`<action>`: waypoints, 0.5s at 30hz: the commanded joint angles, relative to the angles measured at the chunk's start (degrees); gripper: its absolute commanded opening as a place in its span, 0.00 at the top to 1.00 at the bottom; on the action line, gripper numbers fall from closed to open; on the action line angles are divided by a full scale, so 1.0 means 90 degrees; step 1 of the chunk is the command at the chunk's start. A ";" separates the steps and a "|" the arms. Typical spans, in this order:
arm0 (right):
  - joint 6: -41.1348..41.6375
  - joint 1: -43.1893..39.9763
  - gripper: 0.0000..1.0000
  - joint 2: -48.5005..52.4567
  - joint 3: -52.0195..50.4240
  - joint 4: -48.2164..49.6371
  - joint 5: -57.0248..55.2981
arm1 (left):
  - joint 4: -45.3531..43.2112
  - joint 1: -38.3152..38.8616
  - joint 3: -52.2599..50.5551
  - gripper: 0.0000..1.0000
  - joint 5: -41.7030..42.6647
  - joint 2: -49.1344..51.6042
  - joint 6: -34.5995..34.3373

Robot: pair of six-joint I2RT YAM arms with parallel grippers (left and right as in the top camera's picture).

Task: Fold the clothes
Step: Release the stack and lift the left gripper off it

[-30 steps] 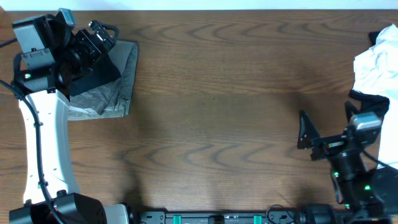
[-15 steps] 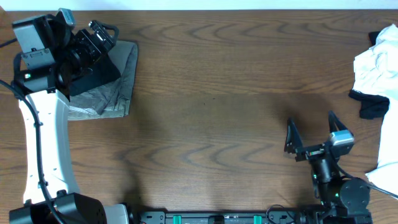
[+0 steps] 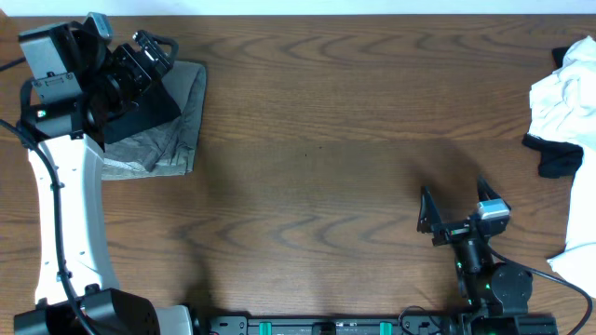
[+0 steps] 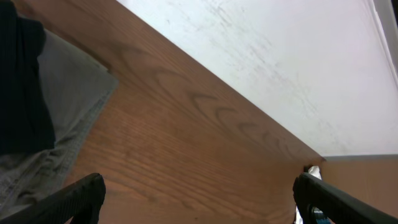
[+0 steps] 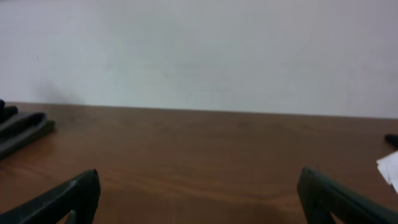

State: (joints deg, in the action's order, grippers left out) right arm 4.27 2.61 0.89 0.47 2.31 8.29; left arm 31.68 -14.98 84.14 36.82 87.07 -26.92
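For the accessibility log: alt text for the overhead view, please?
Wooden table seen from above: the left arm reaches over a folded grey garment with a black garment on it at the upper left, the right gripper stands open and empty at the lower right, and white clothes lie heaped at the right edge.

Trousers (image 3: 177,126) far left, garments (image 3: 562,98) far right

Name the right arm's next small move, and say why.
Probably draw the right gripper, open and empty near the front edge of the table, slightly further back, away from the crumpled white garment at the right edge: the arm is already moving that way, with nothing in its grip.
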 commanded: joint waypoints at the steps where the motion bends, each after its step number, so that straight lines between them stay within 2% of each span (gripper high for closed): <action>1: -0.0012 0.0051 0.01 -0.0068 -0.0019 -0.0209 -0.0063 | 0.0002 -0.0022 0.0017 0.02 -0.0051 0.0015 0.0083; 8: -0.0199 0.0051 0.01 -0.0068 -0.0019 -0.0661 -0.0068 | 0.0002 -0.0022 0.0017 0.02 -0.0051 0.0015 0.0083; 15: -0.0197 0.0046 0.01 -0.0056 -0.0019 -0.0653 -0.0063 | 0.0002 -0.0022 0.0017 0.02 -0.0051 0.0015 0.0083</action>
State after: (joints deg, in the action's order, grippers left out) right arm 3.38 2.61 0.71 0.43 -3.27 8.05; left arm 31.70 -14.98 84.14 36.82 87.05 -26.94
